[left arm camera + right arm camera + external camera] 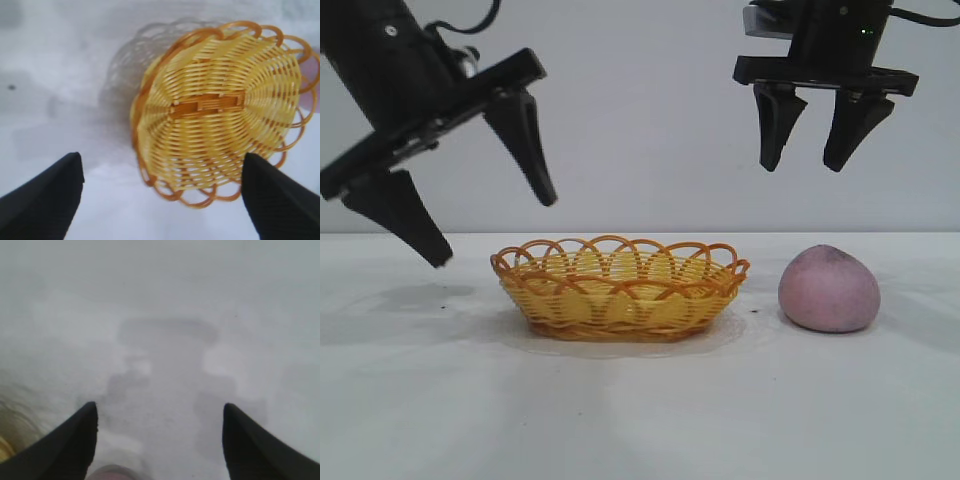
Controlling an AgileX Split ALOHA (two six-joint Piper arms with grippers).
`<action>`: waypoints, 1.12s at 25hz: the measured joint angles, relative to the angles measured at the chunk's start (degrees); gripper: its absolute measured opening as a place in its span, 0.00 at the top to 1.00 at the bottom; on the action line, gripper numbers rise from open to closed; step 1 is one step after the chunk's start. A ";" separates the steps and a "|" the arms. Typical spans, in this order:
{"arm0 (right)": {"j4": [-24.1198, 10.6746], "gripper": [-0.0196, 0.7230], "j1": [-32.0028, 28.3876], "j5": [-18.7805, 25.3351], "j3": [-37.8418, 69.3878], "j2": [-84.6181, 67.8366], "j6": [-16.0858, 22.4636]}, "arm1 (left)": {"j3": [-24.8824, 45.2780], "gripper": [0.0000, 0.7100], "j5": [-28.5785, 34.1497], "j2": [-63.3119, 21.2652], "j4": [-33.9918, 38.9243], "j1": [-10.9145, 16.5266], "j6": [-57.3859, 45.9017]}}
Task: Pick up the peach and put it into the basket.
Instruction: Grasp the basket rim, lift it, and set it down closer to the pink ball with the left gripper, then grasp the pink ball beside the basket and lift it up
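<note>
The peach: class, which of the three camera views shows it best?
The exterior view: the whole peach shows, resting on the table right of the basket. The right wrist view catches only a pinkish sliver at the frame edge. The left wrist view shows no clear peach.

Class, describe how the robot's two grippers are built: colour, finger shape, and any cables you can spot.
Both the left gripper and right gripper are matte black, each with two wedge-shaped fingers tapering to blunt points, mounted on a flat black crossbar. Thin black cables loop off above each. In the wrist views the fingers look plain, dark and blurred.
</note>
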 joint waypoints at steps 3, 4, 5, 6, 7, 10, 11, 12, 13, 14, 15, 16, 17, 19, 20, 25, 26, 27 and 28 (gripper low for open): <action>0.00 0.32 0.00 0.00 0.00 0.00 0.00 | 0.00 0.18 0.12 -0.85 8.39 0.00 -1.48; 0.00 0.32 0.00 0.00 0.00 0.00 0.00 | 0.00 0.18 0.36 -0.85 11.38 0.00 -1.82; 0.00 0.32 0.00 0.00 0.00 0.00 0.00 | 0.00 0.18 0.69 -0.85 13.97 0.00 -2.21; 0.00 0.32 0.00 0.00 0.00 0.00 0.00 | 0.00 0.26 1.39 -0.85 17.23 0.00 -3.09; 0.00 0.32 0.00 0.00 0.00 0.00 0.00 | 0.00 0.26 2.10 -0.85 20.60 0.00 -4.20; 0.00 0.32 0.00 0.00 0.00 0.00 0.00 | 0.00 0.26 3.81 -0.85 29.95 0.00 -9.46; 0.00 0.32 0.00 0.00 0.00 0.00 0.00 | 0.00 0.26 4.27 -0.85 32.98 0.00 -10.98; 0.00 0.32 0.00 0.00 0.00 0.00 0.00 | 0.00 0.26 4.90 -0.87 35.36 0.00 -12.56; 0.00 0.32 0.00 0.00 0.00 0.00 0.00 | 0.00 0.26 5.18 -0.97 37.98 0.00 -13.96; 0.00 0.32 0.00 0.00 0.00 0.00 0.00 | 0.00 0.26 5.75 -0.97 40.24 0.00 -14.77; 0.00 0.32 0.00 0.00 0.00 0.00 0.00 | 0.00 0.26 6.21 -0.97 41.76 0.00 -15.45; 0.00 0.32 0.00 0.00 0.00 0.00 0.00 | 0.00 0.26 6.48 -0.97 43.08 0.11 -15.84; 0.00 0.32 0.00 0.00 0.00 0.00 0.00 | 0.00 0.26 6.61 -0.97 43.68 0.46 -16.10; 0.00 0.32 0.00 0.00 0.00 0.00 0.00 | 0.00 0.26 7.07 -0.97 43.95 2.20 -16.32; 0.00 0.32 0.00 0.00 0.00 0.00 0.00 | 0.00 0.26 7.57 -0.97 44.06 3.49 -16.45; 0.00 0.32 0.00 0.00 0.00 0.00 0.00 | 0.00 0.26 9.93 -0.97 44.06 10.41 -16.45; 0.00 0.32 0.00 0.00 0.00 0.00 0.00 | 0.00 0.26 10.51 -1.08 43.80 11.65 -16.45; -0.02 0.32 0.00 0.00 0.00 0.00 0.00 | 0.00 0.26 10.91 -1.36 43.60 12.64 -16.45; -0.12 0.32 0.00 0.00 0.00 0.00 0.00 | 0.00 0.26 11.69 -1.83 43.32 13.23 -16.45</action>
